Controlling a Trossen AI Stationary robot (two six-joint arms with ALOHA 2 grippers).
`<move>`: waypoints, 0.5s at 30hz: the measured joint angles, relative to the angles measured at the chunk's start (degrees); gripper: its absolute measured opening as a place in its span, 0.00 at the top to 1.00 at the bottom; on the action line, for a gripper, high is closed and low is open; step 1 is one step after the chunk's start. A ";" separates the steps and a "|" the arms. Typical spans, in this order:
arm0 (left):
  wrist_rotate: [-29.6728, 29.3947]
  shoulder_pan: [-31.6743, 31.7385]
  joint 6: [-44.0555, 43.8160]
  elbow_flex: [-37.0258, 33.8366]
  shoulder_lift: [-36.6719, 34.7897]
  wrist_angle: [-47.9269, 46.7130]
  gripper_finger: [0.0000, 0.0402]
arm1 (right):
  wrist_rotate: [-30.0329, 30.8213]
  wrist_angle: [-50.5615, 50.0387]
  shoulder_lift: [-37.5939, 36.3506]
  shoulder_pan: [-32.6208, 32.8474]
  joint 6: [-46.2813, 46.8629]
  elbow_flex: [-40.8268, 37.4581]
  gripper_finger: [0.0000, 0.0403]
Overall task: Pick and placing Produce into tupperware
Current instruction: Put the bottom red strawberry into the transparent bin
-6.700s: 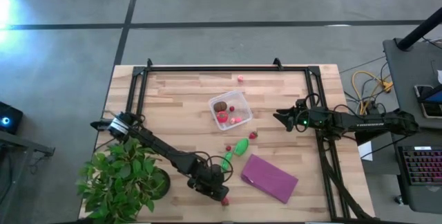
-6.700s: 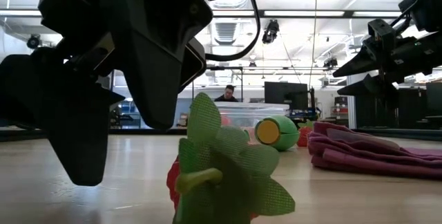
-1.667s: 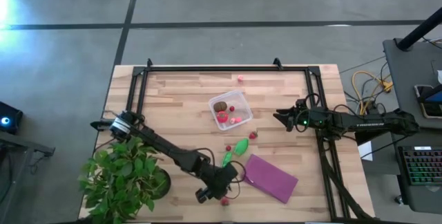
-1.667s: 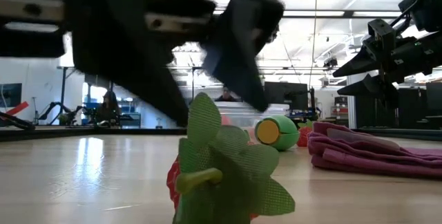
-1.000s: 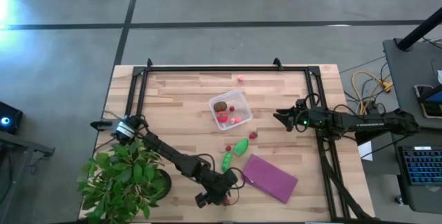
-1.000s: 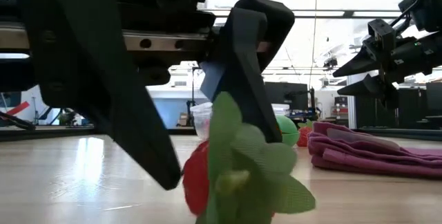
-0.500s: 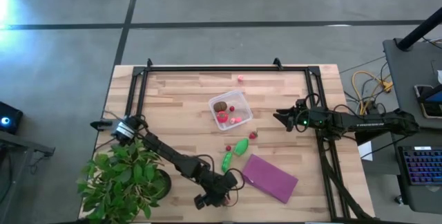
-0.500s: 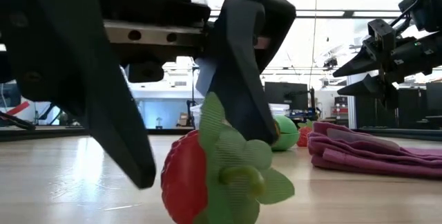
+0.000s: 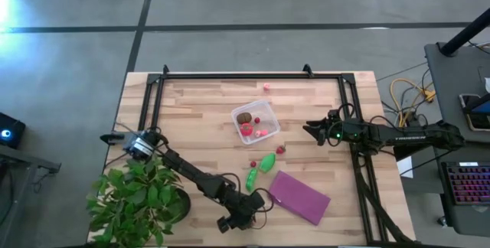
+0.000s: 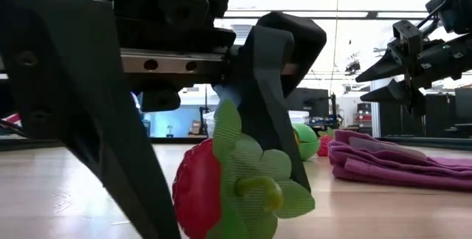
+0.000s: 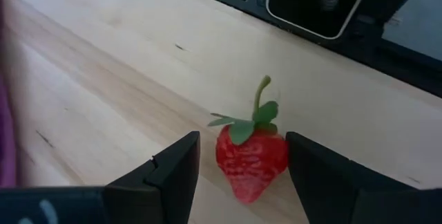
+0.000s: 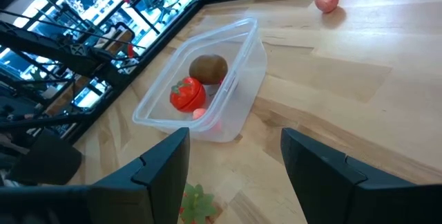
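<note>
We see the strawberry [image 11: 251,158] between the left gripper [image 11: 242,172] fingers at the table's [image 9: 191,118] near edge. Cloth [image 9: 298,197] just right of it, pods [image 9: 260,168] behind, tupperware [image 9: 255,122] mid-table, right gripper [image 9: 312,132] to its right.

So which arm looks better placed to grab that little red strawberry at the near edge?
The left. Its left gripper already straddles the small red toy strawberry, fingers open either side. The right gripper waits far off, beside the clear plastic box.
</note>
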 joint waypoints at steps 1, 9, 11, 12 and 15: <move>-0.22 0.05 0.01 0.13 0.00 -0.02 0.52 | -0.01 0.02 -0.01 -0.01 0.01 0.01 0.46; -0.29 0.14 -0.03 0.00 -0.11 -0.55 0.68 | -0.01 0.00 0.01 -0.02 0.00 0.00 0.46; -0.27 0.17 -0.06 0.23 -0.14 -0.95 0.69 | -0.01 0.01 0.00 0.00 -0.01 0.01 0.46; -0.27 0.27 -0.08 0.25 -0.28 -1.09 0.69 | -0.01 0.01 0.01 -0.02 0.00 0.00 0.46; -0.43 0.52 -0.06 0.32 -0.93 -1.14 0.67 | -0.01 0.02 0.01 -0.02 0.00 0.01 0.46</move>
